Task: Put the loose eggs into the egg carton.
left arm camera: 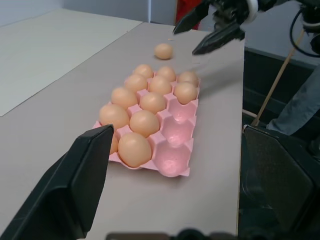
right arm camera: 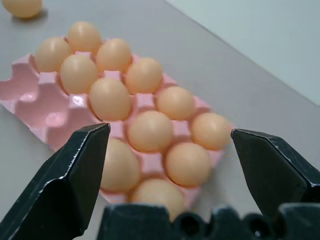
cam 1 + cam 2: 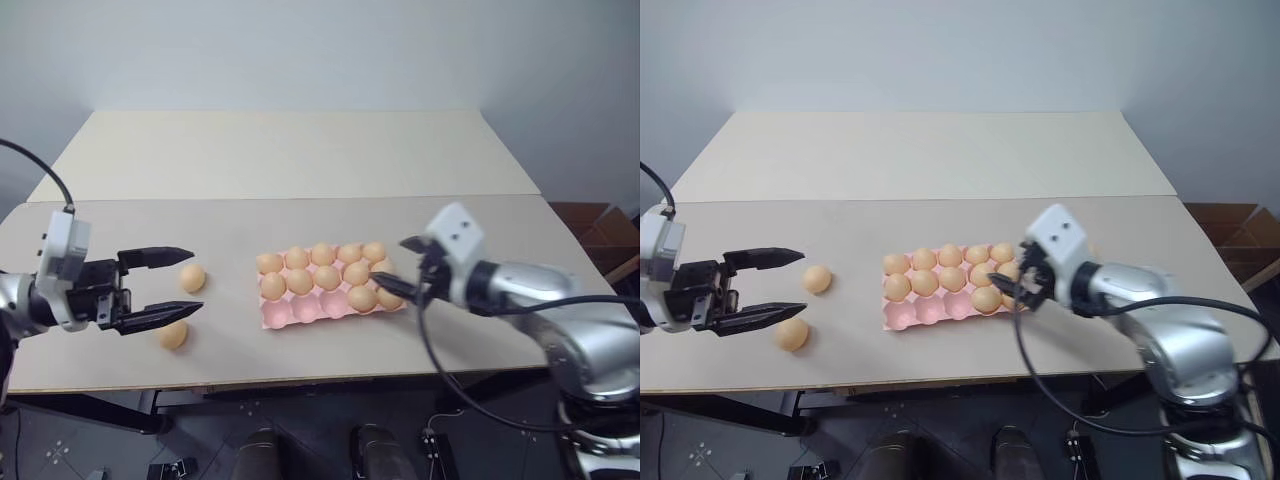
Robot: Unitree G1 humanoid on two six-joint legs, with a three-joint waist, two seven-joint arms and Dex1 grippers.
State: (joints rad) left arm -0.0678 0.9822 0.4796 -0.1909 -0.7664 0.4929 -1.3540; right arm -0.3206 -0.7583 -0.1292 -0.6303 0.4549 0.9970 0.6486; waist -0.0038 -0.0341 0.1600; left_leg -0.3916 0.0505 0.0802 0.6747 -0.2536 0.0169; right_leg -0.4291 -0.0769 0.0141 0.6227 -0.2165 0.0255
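Left gripper (image 3: 190,283) jaws wide apart, empty, arm reaching in level over the desk's left near edge. Right gripper (image 3: 391,268) jaws spread, empty, angled down-left, arm bent in from the desk's right near edge.

Three near-row cups of carton (image 3: 300,312) free; right gripper (image 3: 392,280) blocks its right end; left approach over table (image 3: 290,150) open.
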